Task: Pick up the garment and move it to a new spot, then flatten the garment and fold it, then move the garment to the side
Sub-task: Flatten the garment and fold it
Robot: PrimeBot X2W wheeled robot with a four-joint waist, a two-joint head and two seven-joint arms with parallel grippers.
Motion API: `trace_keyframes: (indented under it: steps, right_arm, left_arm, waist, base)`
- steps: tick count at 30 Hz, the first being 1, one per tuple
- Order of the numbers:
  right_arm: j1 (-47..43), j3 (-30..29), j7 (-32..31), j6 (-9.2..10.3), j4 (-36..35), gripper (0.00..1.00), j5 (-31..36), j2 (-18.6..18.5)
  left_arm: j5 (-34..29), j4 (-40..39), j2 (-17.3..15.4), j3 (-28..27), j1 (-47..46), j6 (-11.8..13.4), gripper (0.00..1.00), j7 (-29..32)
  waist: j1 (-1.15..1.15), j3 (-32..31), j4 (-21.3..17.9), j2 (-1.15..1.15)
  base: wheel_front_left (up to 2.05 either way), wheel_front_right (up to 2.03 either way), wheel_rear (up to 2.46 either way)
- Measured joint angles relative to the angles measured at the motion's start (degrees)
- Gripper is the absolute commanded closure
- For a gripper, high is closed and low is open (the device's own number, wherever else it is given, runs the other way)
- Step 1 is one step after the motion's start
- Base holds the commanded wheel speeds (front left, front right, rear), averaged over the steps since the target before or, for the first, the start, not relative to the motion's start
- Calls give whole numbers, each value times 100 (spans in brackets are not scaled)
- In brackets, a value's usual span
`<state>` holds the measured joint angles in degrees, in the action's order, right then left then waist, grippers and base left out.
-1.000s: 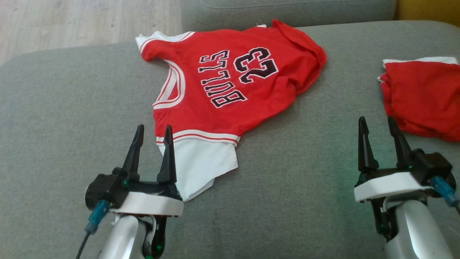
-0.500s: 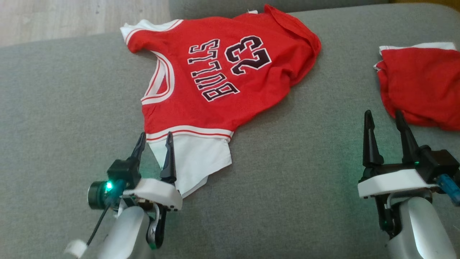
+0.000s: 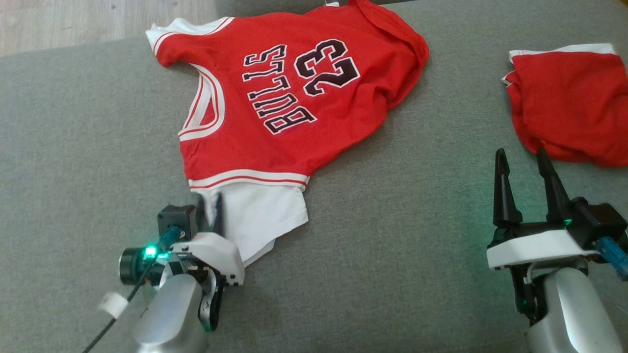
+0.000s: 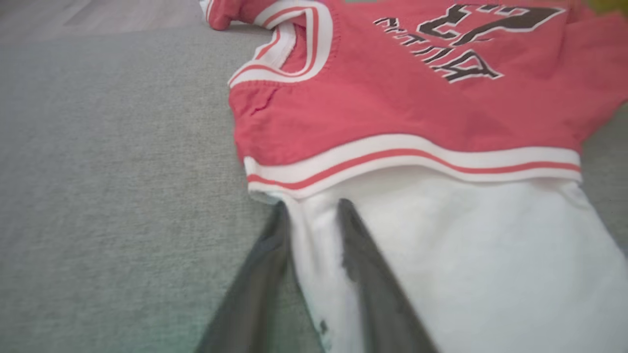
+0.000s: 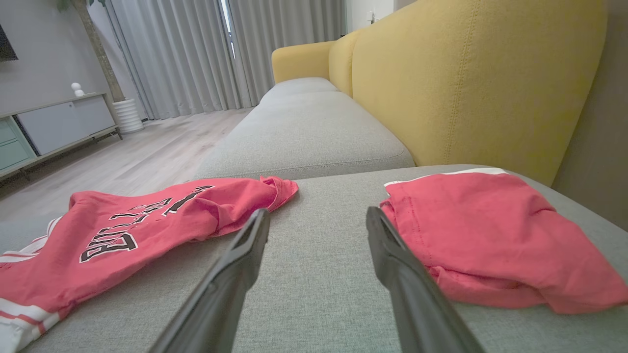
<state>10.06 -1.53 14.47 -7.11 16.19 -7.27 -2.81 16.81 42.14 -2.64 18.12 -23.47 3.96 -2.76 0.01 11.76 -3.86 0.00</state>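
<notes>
The garment (image 3: 274,98) is a red jersey with "BULLS 23" in black, lying spread on the grey sofa seat (image 3: 392,269). It also shows in the left wrist view (image 4: 392,108) and the right wrist view (image 5: 147,230). Its white sleeve (image 3: 260,215) points toward me. My left gripper (image 3: 210,211) is low at that sleeve's left edge. In the left wrist view the left gripper (image 4: 313,208) has a narrow gap between its fingers, with a strip of the white sleeve (image 4: 466,245) lying in it. My right gripper (image 3: 520,154) hovers open over bare cushion, and the right gripper (image 5: 318,213) holds nothing.
A second red garment (image 3: 569,98) lies crumpled at the right, just beyond my right fingertips, and is seen in the right wrist view (image 5: 490,235). A yellow backrest (image 5: 466,73) rises behind it. Wooden floor (image 3: 73,19) lies past the cushion's far left edge.
The head camera has tilted, shifting the whole picture. My left gripper has dropped forward onto the white sleeve's edge and its fingers have drawn closer. The right gripper has stayed open.
</notes>
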Motion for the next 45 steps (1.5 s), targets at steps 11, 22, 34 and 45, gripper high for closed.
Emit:
trace_keyframes:
  steps: [11,22,34,45]
  right_arm:
    - [21,-30,0,0,68,0,-32,1]
    - [129,137,0,0,241,0,-32,1]
    - [130,278,0,0,559,0,-87,1]
    - [940,175,-753,0,1519,0,-420,-2]
  left_arm:
    - [290,-862,-142,-799,-48,194,100,-1147]
    - [-32,-1712,-349,-1644,20,250,0,-1171]
    - [-471,-2280,-82,-1511,566,-153,0,-1178]
    - [-493,-2446,9,-612,1093,-182,0,-1177]
  waist:
    - [0,-25,118,0]
    - [-1,33,261,0]
    - [-1,-40,596,0]
    - [-1,-88,1356,0]
  base:
    - [0,0,0]
    - [0,0,0]
    - [0,0,0]
    - [0,0,0]
